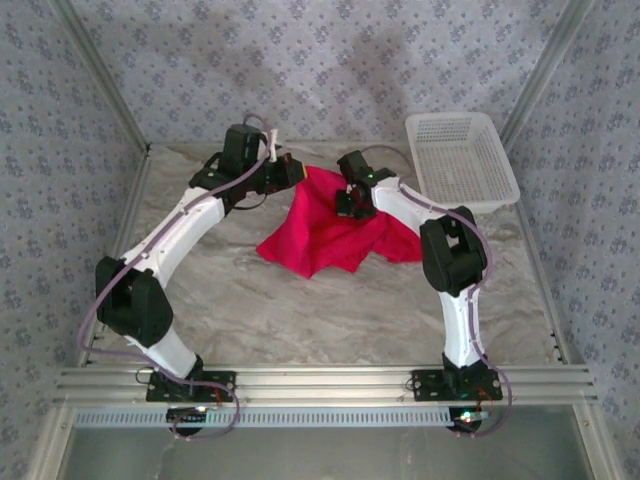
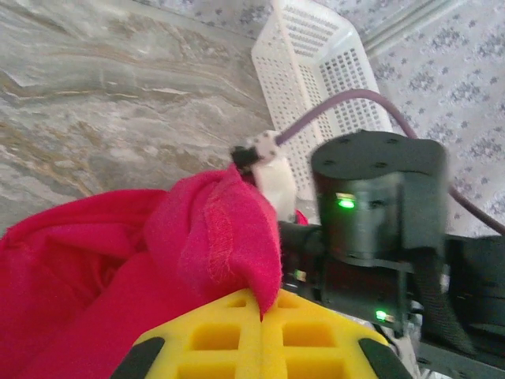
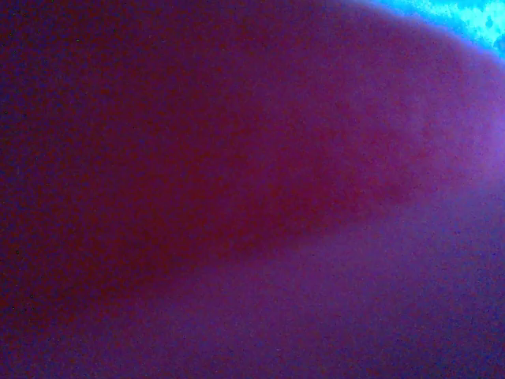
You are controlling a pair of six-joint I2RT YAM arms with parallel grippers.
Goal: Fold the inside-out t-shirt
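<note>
The inside-out t-shirt [image 1: 325, 235] is a bright red bunch of cloth at the middle of the table, drawn up toward its far left corner. My left gripper [image 1: 297, 172] holds that raised corner. In the left wrist view its yellow pads [image 2: 229, 335] are pressed together on a hemmed fold of the t-shirt [image 2: 221, 237]. My right gripper [image 1: 352, 208] is sunk into the upper right part of the shirt, close beside the left one. Dark red cloth [image 3: 237, 197] covers the right wrist view and hides its fingers, which are shut in the fabric.
A white mesh basket [image 1: 462, 160] stands at the back right of the marble-patterned table [image 1: 300, 310], and also shows in the left wrist view [image 2: 316, 55]. The right arm's black wrist [image 2: 371, 205] sits just right of the left gripper. Metal frame posts flank the table.
</note>
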